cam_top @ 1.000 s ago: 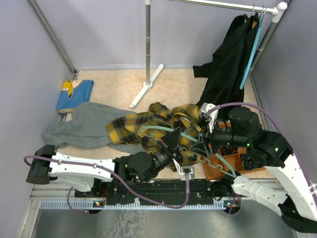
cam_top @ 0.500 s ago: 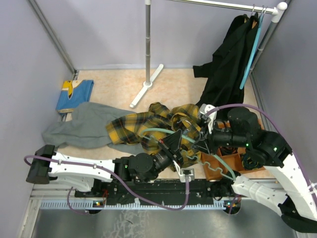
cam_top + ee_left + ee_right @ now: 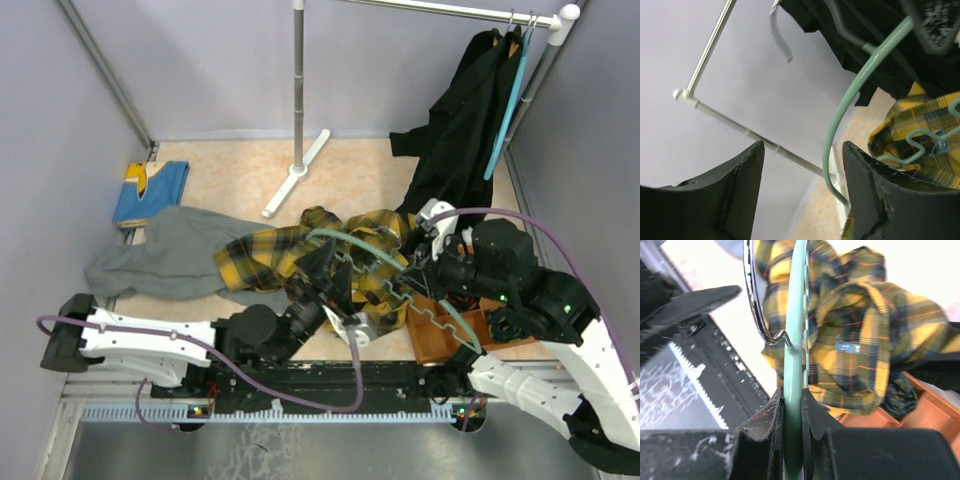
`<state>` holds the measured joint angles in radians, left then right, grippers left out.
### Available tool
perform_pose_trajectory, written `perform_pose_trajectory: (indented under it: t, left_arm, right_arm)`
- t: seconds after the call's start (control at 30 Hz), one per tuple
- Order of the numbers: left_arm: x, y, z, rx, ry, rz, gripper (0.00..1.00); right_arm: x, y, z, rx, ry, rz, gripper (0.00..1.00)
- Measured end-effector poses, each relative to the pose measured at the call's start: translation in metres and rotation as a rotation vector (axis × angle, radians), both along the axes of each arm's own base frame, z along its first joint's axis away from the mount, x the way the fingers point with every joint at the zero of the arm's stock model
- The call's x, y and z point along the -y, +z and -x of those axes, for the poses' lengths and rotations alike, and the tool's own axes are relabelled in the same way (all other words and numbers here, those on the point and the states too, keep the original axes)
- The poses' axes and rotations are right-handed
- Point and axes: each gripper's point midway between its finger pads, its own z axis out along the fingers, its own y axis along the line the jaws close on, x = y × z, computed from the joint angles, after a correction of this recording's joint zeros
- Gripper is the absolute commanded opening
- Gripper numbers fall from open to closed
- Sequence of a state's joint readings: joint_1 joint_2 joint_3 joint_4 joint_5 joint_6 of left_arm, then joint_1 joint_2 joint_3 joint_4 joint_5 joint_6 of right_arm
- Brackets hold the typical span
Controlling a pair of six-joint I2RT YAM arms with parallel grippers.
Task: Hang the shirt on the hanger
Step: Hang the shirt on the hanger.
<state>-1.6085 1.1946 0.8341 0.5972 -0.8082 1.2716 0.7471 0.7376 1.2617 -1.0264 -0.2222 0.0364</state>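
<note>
My right jaws are pressed together on the hanger (image 3: 793, 340), pinching its pale teal bar edge-on just below where the thin metal hook (image 3: 753, 315) curls off to the side. I hold the hanger over the yellow plaid shirt (image 3: 262, 258), which lies crumpled at the middle of the tabletop (image 3: 230, 165), partly over a grey garment (image 3: 155, 258). The hanger's wavy bar slants down towards a wooden box (image 3: 432, 340) by my right arm. My left jaws are spread wide and hold nothing. The hanger's curved arm passes in front of their gap; I cannot tell whether it touches either one. A black garment (image 3: 455, 140) hangs on the rail at far right
</note>
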Motion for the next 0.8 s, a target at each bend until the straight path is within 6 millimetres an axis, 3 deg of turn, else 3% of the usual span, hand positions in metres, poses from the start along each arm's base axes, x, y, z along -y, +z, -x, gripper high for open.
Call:
perform_pose_trajectory:
  t: [0.23, 0.37, 0.47, 0.63, 0.8]
  left_arm:
    - [-0.053, 0.014, -0.022, -0.273, 0.063, 0.308, 0.81]
    - [-0.079, 0.009, -0.051, -0.449, 0.099, 0.458, 0.82]
    - [-0.086, 0.001, -0.076, -0.580, 0.118, 0.530, 0.84]
    - [-0.066, -0.023, -0.093, -0.764, 0.100, 0.550, 0.87]
    - [-0.017, -0.049, -0.100, -0.981, 0.050, 0.502, 0.80]
  right_arm:
    - [0.026, 0.041, -0.029, 0.155, -0.247, -0.106, 0.00]
    - [0.044, 0.068, -0.036, 0.240, -0.372, -0.210, 0.00]
    - [0.055, 0.080, -0.039, 0.263, -0.445, -0.261, 0.00]
    - [0.074, 0.089, -0.038, 0.287, -0.540, -0.320, 0.00]
    - [0.106, 0.097, -0.026, 0.324, -0.642, -0.392, 0.00]
